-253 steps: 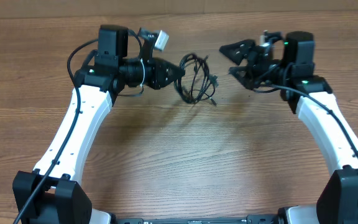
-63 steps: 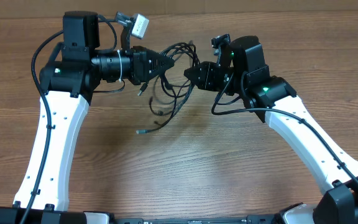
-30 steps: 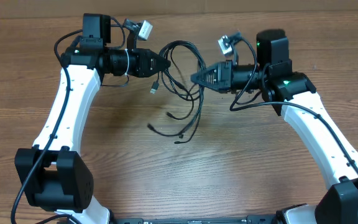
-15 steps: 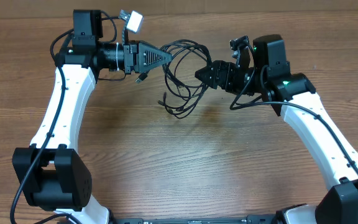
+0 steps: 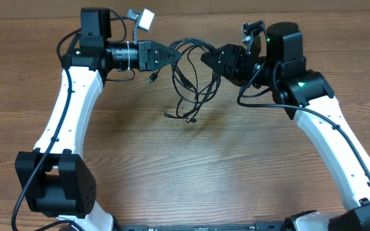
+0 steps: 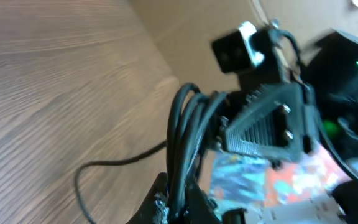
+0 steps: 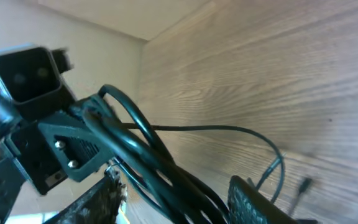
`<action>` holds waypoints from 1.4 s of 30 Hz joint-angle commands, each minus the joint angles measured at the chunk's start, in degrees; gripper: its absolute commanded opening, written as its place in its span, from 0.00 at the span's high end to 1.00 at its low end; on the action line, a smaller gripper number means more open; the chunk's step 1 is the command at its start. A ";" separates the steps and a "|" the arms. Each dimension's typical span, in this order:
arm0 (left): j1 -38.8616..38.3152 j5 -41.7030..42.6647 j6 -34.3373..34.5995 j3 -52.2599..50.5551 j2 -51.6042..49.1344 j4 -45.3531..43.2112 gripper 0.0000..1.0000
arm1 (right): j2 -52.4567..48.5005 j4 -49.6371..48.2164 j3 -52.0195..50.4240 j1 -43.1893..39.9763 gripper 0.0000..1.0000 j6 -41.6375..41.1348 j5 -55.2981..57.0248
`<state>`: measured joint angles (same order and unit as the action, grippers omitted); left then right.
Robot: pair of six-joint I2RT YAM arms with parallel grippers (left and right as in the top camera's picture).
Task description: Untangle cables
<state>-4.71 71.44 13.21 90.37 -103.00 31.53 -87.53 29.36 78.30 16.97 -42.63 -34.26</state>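
The cables [image 5: 194, 80], thin, limp and light, hang as tangled loops between the two pincers and trail beneath them toward the tabletop [image 5: 191, 167]. Left pincer [image 5: 174, 56]: clamped shut, on one thin strand at most. Right pincer [image 7: 174, 188]: fingers about half open, strands passing between them, apparently ungripped. Suggested hold: one strand just beyond the left pincer's tips, since plug ends will likely snag.

The brown wood-grain table [image 5: 191, 173] has its grain running left to right. Toward six o'clock, the cables' [image 5: 191, 96] loose ends hang down to it; contact is unclear.
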 commanded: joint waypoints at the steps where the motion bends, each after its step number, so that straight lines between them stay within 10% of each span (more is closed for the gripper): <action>1: -0.57 -6.86 3.58 0.76 0.04 0.02 0.96 | 0.90 5.27 1.29 -1.62 0.41 -2.32 12.70; 9: -0.63 -12.66 2.67 0.76 0.04 2.97 0.96 | 1.88 3.23 1.27 -6.82 0.26 4.35 1.99; 25: -4.00 -2.64 7.93 0.76 0.04 2.51 0.96 | -5.73 -6.49 1.27 3.32 0.50 -12.81 6.84; 42: -4.85 9.88 8.28 0.76 0.04 -1.55 0.96 | -12.26 -21.40 1.27 5.14 0.73 -4.79 2.36</action>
<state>-8.93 75.46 21.08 90.37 -103.04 30.24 -99.53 10.92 78.43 22.17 -51.66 -30.04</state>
